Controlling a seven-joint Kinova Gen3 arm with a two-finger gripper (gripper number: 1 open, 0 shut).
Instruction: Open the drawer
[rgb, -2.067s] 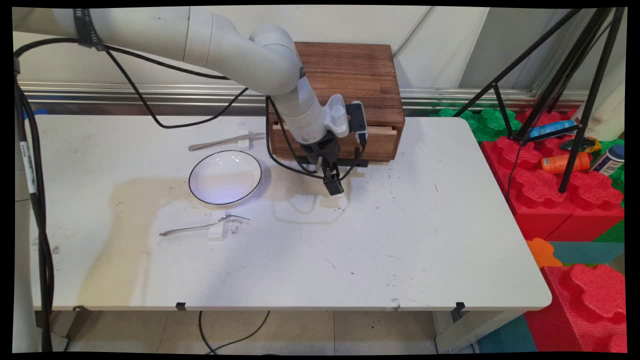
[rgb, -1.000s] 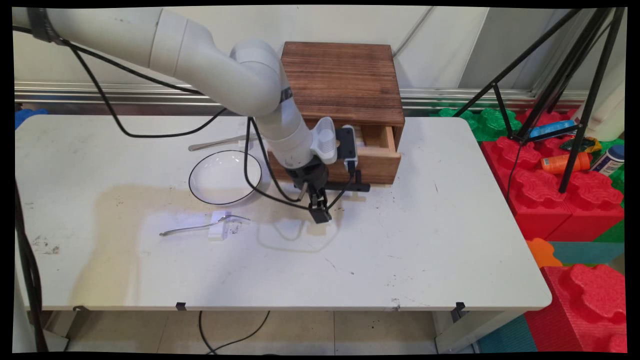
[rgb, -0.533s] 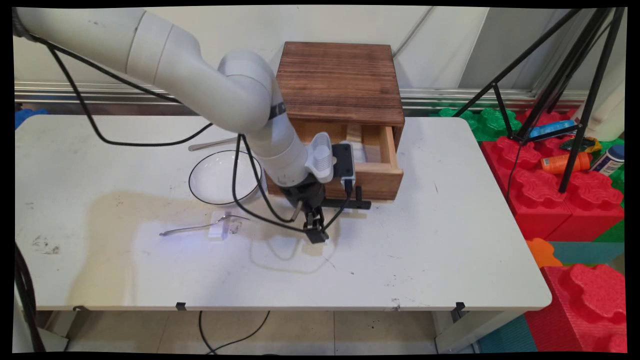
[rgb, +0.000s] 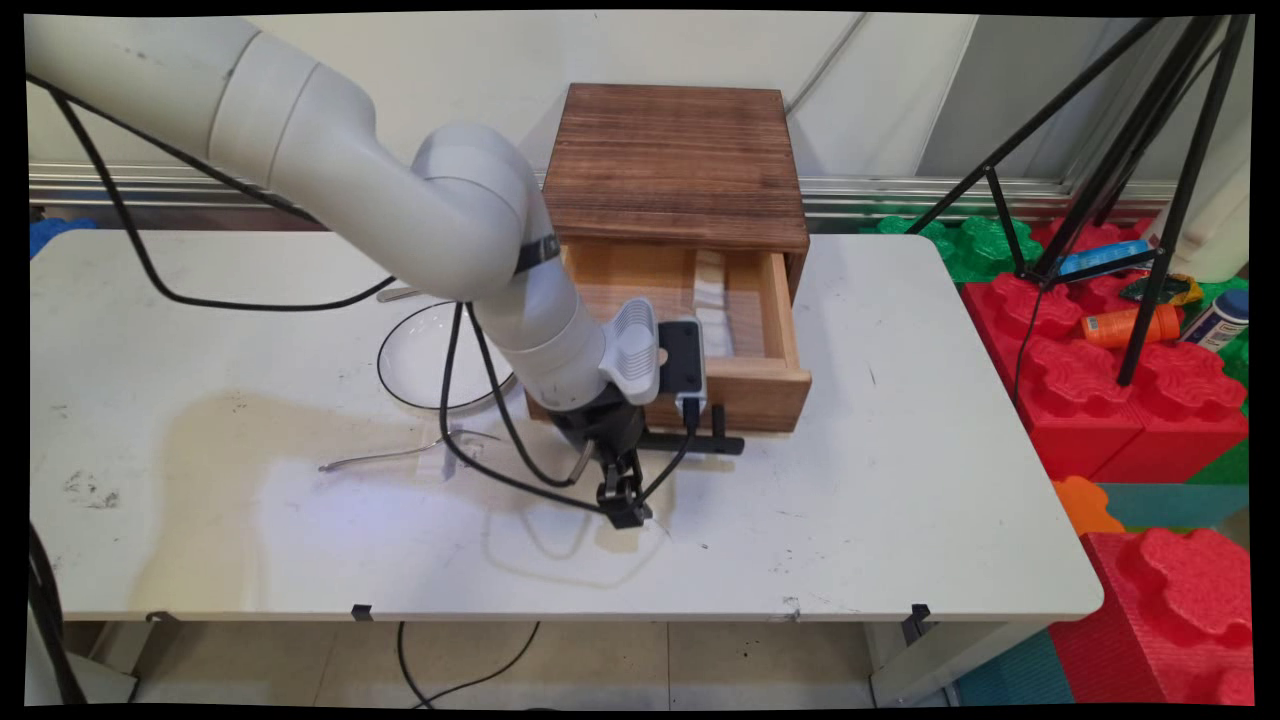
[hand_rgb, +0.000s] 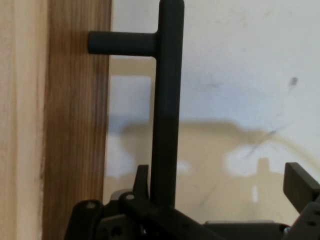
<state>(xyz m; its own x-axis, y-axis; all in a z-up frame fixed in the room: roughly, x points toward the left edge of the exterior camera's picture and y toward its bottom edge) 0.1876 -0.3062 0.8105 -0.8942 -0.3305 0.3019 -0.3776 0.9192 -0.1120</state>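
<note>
**Drawer open, claw at its handle**

Drawer (rgb: 745, 385) of pale wood stands open out of a dark wooden box (rgb: 680, 160) that sits at the middle of the tabletop's (rgb: 900, 480) far edge. The drawer's front faces the near edge. Inside it, a pale strip (rgb: 712, 300) runs from front to back; I cannot tell what it is. A black bar handle (rgb: 715, 443) stands off the drawer front on short black posts and lies level above the tabletop.

The claw (rgb: 622, 505) hangs low over the tabletop just in front of the drawer, at the handle's left end, and points down toward the near edge. In the hand view the handle bar runs down between the two fingers. It passes close beside one finger, and the other finger (hand_rgb: 300, 185) stands well apart from it. So the claw is spread wide and clamps nothing. Whether the near finger touches the bar cannot be made out.

Black cables (rgb: 500, 430) loop down from the arm to the claw. A white bowl (rgb: 415, 355) with a thin black rim sits to the left of the box, partly behind the arm. A metal fork (rgb: 380, 458) lies between the bowl and the near edge.
</note>
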